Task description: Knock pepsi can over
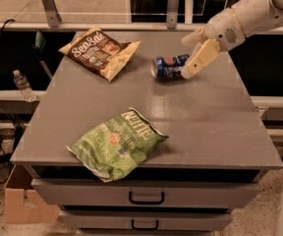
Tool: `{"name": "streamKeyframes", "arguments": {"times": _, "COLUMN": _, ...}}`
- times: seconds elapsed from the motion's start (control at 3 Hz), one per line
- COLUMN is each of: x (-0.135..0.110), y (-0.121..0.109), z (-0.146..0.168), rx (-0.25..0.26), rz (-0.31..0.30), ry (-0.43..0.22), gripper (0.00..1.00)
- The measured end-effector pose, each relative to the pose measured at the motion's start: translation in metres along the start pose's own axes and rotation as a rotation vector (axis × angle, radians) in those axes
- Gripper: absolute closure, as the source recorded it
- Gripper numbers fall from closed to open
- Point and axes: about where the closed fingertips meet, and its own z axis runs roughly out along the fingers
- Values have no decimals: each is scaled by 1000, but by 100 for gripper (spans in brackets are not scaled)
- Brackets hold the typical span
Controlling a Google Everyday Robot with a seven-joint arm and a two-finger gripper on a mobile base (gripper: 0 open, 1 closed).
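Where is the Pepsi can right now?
In the camera view, the pepsi can lies on its side toward the far right of the table, right of the brown chip bag, with the tool at its right end.

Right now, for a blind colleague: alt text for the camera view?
A dark-blue metal pepsi can lies tipped on a grey table, the cream gripper at its end; a brown chip bag and green chip bag lie nearby.
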Motion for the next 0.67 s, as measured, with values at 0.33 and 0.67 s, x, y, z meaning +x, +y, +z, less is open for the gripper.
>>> {"name": "streamKeyframes", "arguments": {"times": 0.33, "x": -27, "y": 21, "z": 8, "rx": -59, "rz": -69, "ry": -19, "gripper": 0}}
{"name": "streamKeyframes", "arguments": {"times": 0.67, "x": -33, "y": 20, "z": 2, "rx": -53, "rz": -79, "ry": -38, "gripper": 0}}
